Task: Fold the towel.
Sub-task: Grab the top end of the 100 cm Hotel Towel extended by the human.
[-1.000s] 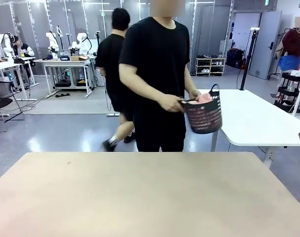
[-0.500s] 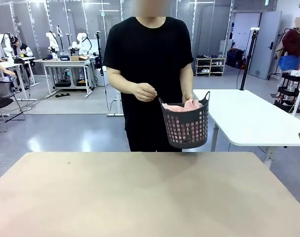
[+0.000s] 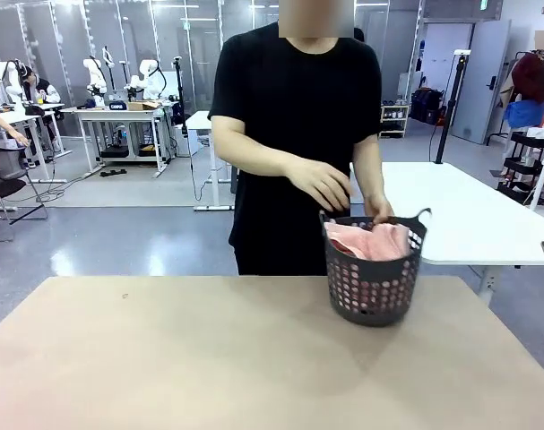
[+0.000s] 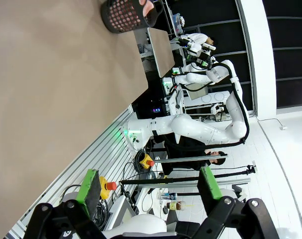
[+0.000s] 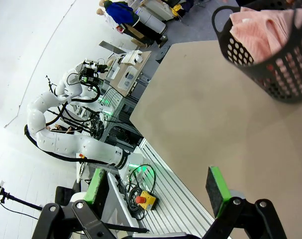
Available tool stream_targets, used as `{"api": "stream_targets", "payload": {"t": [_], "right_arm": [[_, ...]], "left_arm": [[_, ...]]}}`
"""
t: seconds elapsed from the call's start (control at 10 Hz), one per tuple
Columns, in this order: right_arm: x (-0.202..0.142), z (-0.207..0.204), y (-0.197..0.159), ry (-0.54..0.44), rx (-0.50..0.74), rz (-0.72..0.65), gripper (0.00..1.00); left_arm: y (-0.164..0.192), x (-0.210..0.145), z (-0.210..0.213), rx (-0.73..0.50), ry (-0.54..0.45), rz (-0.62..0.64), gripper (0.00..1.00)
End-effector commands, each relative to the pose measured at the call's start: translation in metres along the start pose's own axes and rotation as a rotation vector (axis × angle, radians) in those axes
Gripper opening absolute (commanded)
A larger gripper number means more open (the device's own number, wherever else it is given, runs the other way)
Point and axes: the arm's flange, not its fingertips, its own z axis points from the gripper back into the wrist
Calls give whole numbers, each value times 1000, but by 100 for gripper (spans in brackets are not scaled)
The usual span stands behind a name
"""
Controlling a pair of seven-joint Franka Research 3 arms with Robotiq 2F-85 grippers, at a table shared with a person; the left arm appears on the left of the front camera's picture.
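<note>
Right now the towel (image 3: pixel 372 240) lies bunched inside a dark perforated basket (image 3: pixel 372 291), its pale pink folds rising just above the rim. The basket stands on the tan table (image 3: pixel 164 358), near the far edge and toward the robot's right side. A person (image 3: pixel 294 98) in a black T-shirt stands just behind it at the far side. One hand (image 3: pixel 322 184) hovers over the basket with the fingers loosely spread, and the other hand (image 3: pixel 376 210) is down at the far rim; whether it touches the cloth I cannot tell. The left gripper (image 4: pixel 148 186) hangs above bare tabletop with its green-padded fingers spread wide apart and nothing between them; in its wrist view the basket sits well away, at the top of the picture. The right gripper (image 5: pixel 155 191) is likewise spread and empty, over the table's near edge. From its wrist view the basket stands in the upper right corner, the crumpled pink cloth showing over the rim and through the round holes in the wall
</note>
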Motion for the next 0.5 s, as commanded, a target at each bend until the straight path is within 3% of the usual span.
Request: {"api": "stream_targets", "payload": {"t": [0.0, 0.4], "right_arm": [[2, 0, 1, -7, 9, 4, 100], [2, 0, 1, -7, 9, 4, 100]], "left_arm": [[0, -1, 1, -7, 7, -7, 100], [0, -1, 1, -7, 7, -7, 100]]}}
